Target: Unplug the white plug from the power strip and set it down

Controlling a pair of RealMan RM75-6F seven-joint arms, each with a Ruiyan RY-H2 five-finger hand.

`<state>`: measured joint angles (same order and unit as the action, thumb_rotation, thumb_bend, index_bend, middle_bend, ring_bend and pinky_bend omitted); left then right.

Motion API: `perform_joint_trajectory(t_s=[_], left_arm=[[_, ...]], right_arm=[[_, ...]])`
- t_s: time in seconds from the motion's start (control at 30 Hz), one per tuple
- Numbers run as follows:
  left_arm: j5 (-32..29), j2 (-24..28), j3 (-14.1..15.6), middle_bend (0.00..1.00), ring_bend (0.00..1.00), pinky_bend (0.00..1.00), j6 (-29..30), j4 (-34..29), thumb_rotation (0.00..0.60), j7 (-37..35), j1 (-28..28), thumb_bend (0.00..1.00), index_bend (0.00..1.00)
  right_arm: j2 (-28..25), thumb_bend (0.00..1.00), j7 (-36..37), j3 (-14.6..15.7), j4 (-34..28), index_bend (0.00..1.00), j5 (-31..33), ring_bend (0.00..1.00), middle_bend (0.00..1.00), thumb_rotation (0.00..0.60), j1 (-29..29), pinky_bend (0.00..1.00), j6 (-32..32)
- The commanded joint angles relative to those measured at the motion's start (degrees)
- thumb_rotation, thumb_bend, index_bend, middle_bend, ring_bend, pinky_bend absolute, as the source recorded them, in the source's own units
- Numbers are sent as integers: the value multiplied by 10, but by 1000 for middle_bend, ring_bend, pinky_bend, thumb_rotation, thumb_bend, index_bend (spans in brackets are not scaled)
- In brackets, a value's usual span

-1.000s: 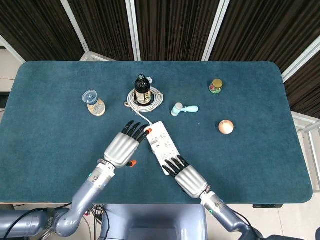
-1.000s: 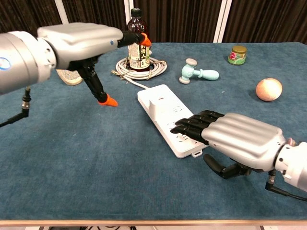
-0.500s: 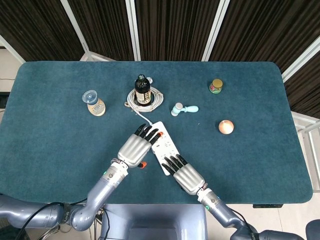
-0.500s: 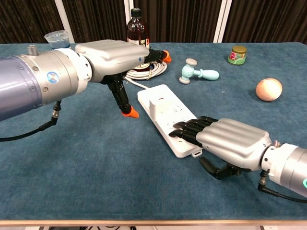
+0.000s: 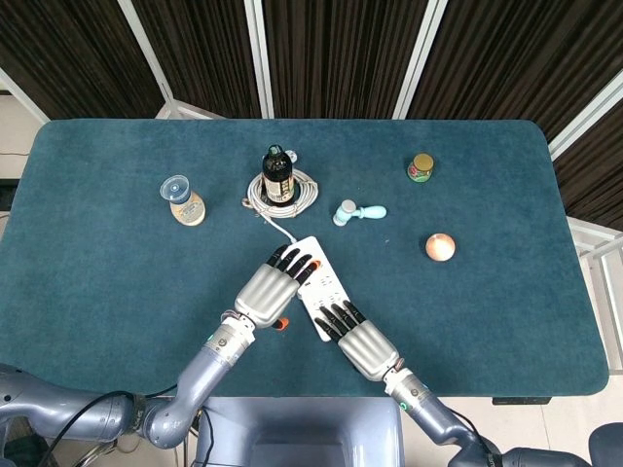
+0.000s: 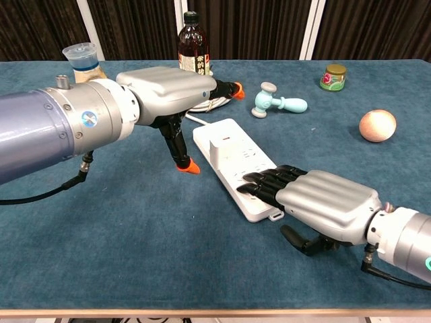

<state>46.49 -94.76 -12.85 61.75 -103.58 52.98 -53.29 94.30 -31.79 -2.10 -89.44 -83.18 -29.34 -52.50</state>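
Note:
The white power strip (image 6: 252,202) lies slanted on the blue table, with the white plug (image 6: 221,147) standing in its far half. My left hand (image 6: 168,91) hovers just left of and above the plug. Its fingers are spread and hold nothing. The orange fingertips (image 6: 235,88) reach past the plug, and the thumb points down beside the strip's left edge. My right hand (image 6: 326,202) lies flat, its fingers (image 6: 264,184) pressing the strip's near end. In the head view the left hand (image 5: 271,289) covers the plug and the right hand (image 5: 356,339) sits on the strip (image 5: 325,282).
A dark bottle (image 6: 192,42) stands inside the coiled white cable (image 6: 217,101) behind the strip. A teal toy hammer (image 6: 279,101), a small jar (image 6: 334,76) and an orange ball (image 6: 377,125) lie to the right. At the far left stands a capped bottle (image 6: 82,58).
My left hand has moved right, from the open table up to the strip, and now reaches over the plug. The right hand has stayed on the strip's near end.

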Motion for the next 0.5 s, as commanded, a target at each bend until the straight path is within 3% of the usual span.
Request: perform_joint_trajectory(t_s=[0.03, 0.5], left_arm=[[-10, -6, 3, 77, 1, 0, -2, 6, 600, 1, -8, 34, 87], [-87, -35, 6, 182, 37, 0, -37, 76, 600, 48, -82, 80, 167]], right_arm=[[-2, 709, 1, 3, -2, 0, 1, 0, 0, 600, -1, 0, -2], [-13, 709, 14, 17, -5, 0, 7, 0, 0, 600, -1, 0, -17]])
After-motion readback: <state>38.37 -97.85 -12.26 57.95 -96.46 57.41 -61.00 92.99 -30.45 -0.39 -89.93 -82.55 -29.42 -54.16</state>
